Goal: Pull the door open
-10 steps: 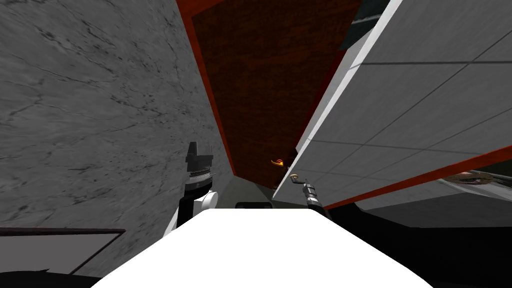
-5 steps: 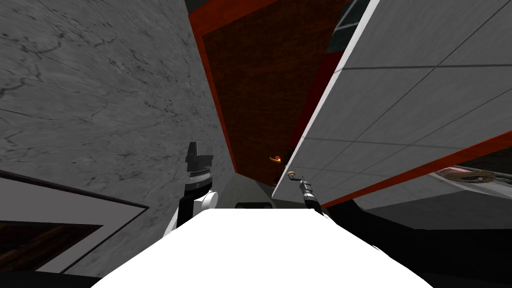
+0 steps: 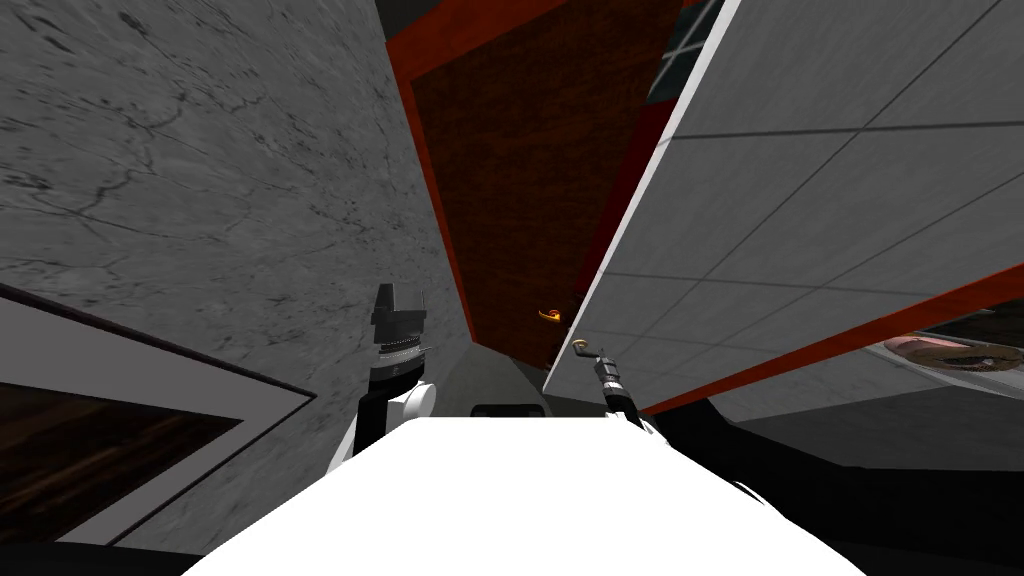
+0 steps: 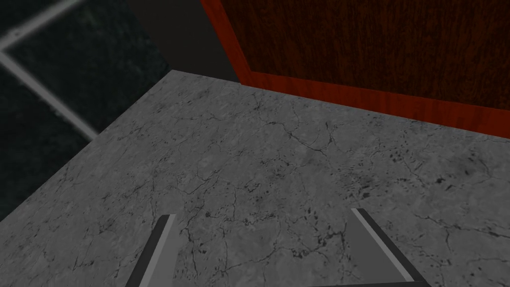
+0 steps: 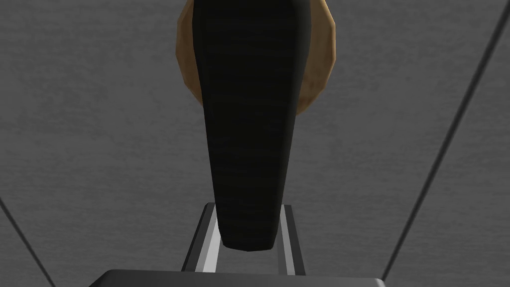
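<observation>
Swung a little further off the red frame [image 3: 437,230] than a second ago: grey panelled door [image 3: 800,220], ajar at right front. Dark lever handle [image 5: 246,149] on tan rose [image 5: 318,65], pinched narrow between blades of right tool [image 5: 247,210]. Left tool [image 4: 263,213] spread wide, idle, raised beside marbled wall [image 3: 200,200]. Mid-pull, by the look of it; next calls for drawing back along the door's arc, grip kept square on the lever.

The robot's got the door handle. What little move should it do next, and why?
Probably pull the right gripper back toward its body. Its fingers press both sides of the dark tapered lever handle on the grey panelled door, so the grip looks set; the left gripper is open, by the grey marbled wall.
</observation>
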### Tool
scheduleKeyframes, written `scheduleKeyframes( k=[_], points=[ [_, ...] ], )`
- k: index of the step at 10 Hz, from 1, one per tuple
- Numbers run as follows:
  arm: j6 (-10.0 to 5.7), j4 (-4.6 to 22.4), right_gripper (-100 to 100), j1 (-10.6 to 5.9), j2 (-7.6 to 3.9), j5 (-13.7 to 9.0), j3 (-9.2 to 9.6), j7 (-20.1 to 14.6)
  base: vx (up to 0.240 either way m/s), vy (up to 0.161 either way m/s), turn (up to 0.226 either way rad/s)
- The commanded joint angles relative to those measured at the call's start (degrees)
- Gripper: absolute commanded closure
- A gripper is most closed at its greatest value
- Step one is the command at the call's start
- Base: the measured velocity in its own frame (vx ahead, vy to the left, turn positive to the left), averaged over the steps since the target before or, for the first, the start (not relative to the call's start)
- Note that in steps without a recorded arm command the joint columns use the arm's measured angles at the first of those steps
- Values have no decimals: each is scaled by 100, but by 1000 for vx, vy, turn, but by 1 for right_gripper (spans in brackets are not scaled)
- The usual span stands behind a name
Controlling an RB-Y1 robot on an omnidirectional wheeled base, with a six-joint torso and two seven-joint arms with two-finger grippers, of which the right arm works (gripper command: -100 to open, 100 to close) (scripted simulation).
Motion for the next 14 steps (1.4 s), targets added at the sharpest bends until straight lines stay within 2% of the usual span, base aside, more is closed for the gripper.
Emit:
scheduleKeyframes(
  k=[1, 2, 4, 5, 6, 11, 12, 13, 14],
  points=[
    [-51, 37, 100, -104, 69, 11, 188, -12, -60, -18, 86],
    [-70, 71, 100, -164, 69, 3, 254, -19, -89, -38, 71],
    [-70, 71, 100, -164, 69, 3, 254, -19, -35, -22, 19],
    [-103, 130, 100, -270, 72, -10, 371, -30, -38, -28, 53],
    [-62, 101, 100, -186, -4, -34, 262, -28, -24, -30, 4],
    [-362, 35, 100, 20, -174, 111, 571, -334, -170, -17, 99],
    [-362, 35, 100, 20, -174, 111, 571, -334, -131, -31, 34],
    [-501, 12, 100, 109, -245, 178, 706, -467, -197, -104, 144],
    [-562, 1, 100, 147, -275, 207, 764, -525, -257, -94, 201]
  ],
)
